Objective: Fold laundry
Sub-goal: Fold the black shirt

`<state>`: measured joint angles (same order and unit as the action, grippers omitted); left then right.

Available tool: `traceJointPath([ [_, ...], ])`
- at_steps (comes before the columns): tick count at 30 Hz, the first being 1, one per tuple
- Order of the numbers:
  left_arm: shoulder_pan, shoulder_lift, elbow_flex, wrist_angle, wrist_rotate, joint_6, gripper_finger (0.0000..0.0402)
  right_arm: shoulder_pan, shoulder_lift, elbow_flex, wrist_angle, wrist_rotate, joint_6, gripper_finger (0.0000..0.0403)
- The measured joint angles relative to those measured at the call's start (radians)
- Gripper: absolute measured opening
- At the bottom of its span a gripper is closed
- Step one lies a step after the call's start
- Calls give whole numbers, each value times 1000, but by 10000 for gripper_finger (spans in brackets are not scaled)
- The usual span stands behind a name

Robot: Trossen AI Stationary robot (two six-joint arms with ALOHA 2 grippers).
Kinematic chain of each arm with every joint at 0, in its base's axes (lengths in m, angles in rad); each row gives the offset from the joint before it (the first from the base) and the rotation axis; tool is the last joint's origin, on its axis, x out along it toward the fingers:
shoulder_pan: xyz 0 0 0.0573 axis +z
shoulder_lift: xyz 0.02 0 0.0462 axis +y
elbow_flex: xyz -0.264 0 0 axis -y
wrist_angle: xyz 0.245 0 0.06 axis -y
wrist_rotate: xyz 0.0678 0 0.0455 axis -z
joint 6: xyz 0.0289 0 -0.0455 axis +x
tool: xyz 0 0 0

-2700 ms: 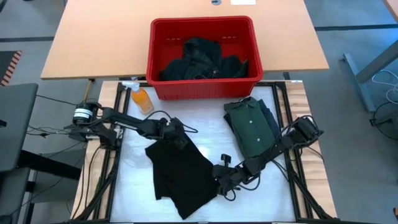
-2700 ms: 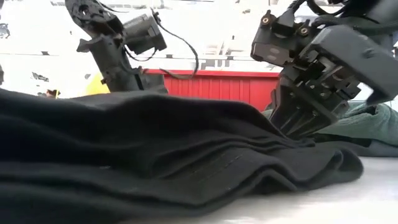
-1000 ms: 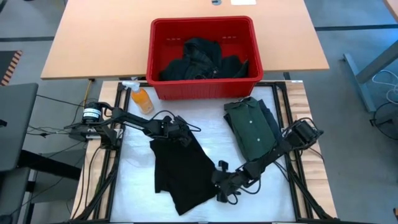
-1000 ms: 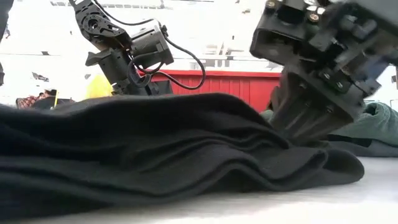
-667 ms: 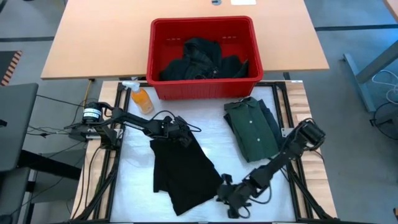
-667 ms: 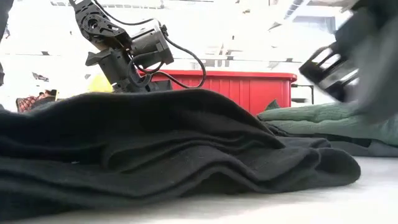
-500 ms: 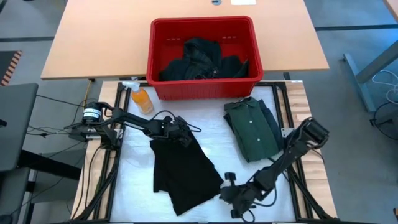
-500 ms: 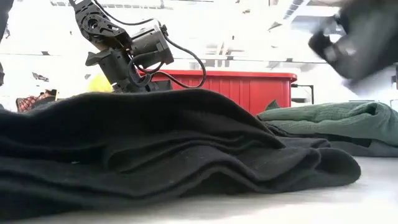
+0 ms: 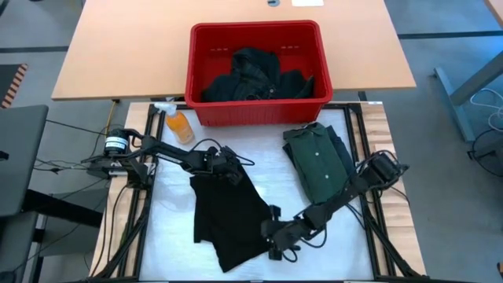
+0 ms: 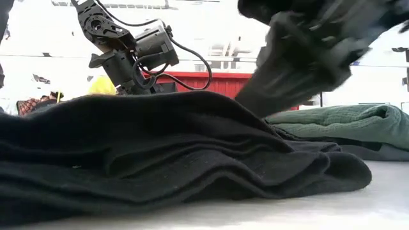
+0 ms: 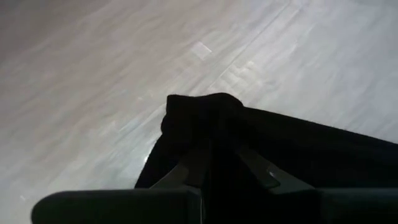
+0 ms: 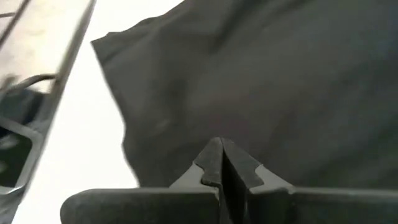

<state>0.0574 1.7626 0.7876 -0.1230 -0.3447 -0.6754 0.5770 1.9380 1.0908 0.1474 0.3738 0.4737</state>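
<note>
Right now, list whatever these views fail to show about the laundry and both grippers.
- Right gripper: blurred in the low view; fingers shut in the right wrist view, no cloth visibly between them.
- Left gripper: whether it pinches the black garment is unclear; its own fingers cover the spot.
- Clothes in the red basket: heaped dark; pieces can't be counted.
- Green shirt: underside hidden.

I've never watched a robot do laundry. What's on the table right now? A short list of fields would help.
Black garment: spread on the white table cover
Left gripper: fingers shut on the black garment's far corner
Right gripper: fingers shut, at the garment's right edge
Green shirt: folded, right of the black garment
Red basket: behind, holding more dark clothes
Orange bottle: beside the basket
</note>
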Motion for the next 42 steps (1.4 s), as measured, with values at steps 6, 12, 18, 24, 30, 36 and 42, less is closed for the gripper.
traceJointPath([
  [6,0,0,0,1,-7,6,36,81,12,0,-14,-39,74,23],
  [12,1,0,0,3,-12,17,36,147,-13,41,-54,-39,1,23],
  [18,1,0,0,9,-4,15,36,91,-53,69,53,166,-148,23],
  [24,2,1,0,13,1,5,36,3,75,73,114,16,-61,21],
  [30,1,2,0,22,12,6,36,47,183,120,117,-57,-6,21],
  [36,8,2,2,15,12,9,36,103,189,184,45,-103,-13,21],
  [42,12,1,1,18,14,9,36,139,120,225,-74,-42,-140,21],
])
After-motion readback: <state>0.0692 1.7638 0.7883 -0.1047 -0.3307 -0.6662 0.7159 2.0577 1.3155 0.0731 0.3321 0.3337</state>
